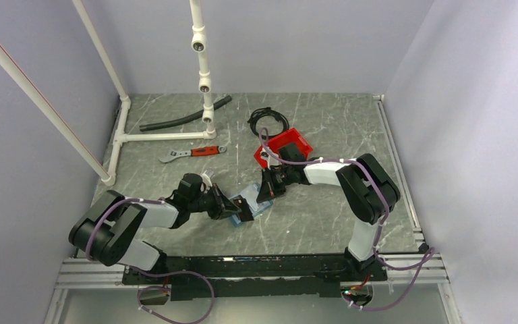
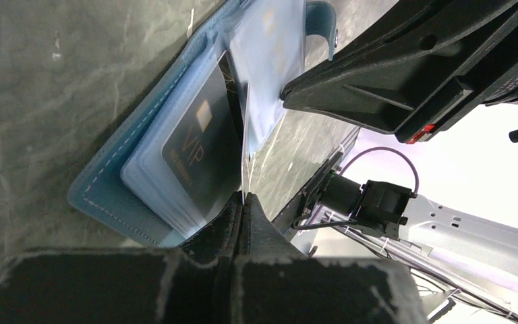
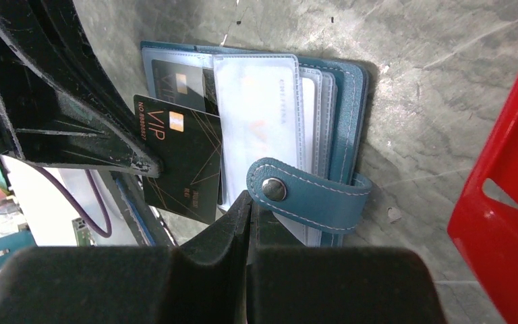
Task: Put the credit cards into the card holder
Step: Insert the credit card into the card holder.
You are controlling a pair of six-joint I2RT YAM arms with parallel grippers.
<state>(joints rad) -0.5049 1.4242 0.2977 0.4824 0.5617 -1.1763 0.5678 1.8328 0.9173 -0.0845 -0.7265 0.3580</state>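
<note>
The blue card holder (image 1: 252,205) lies open on the table (image 1: 324,209), in the middle between the 2 arms. 1 dark card, the tucked card (image 2: 199,145), already sits inside a see-through sleeve.

The step now is sliding in a 2nd dark card. The left gripper (image 2: 243,206) has its fingers squeezed together on the thin edge of this loose card (image 3: 185,169). The card sticks out from the side of the holder, partly under a clear pocket (image 3: 256,115). The right gripper (image 3: 246,206) has its fingers pressed together too. They seem to pinch the edge of that pocket to lift it.

I cannot tell if the loose card is inside the pocket or only under it. I think the left gripper must next push the card flat and straight into the pocket's mouth, while the right gripper holds the pocket open.
</note>
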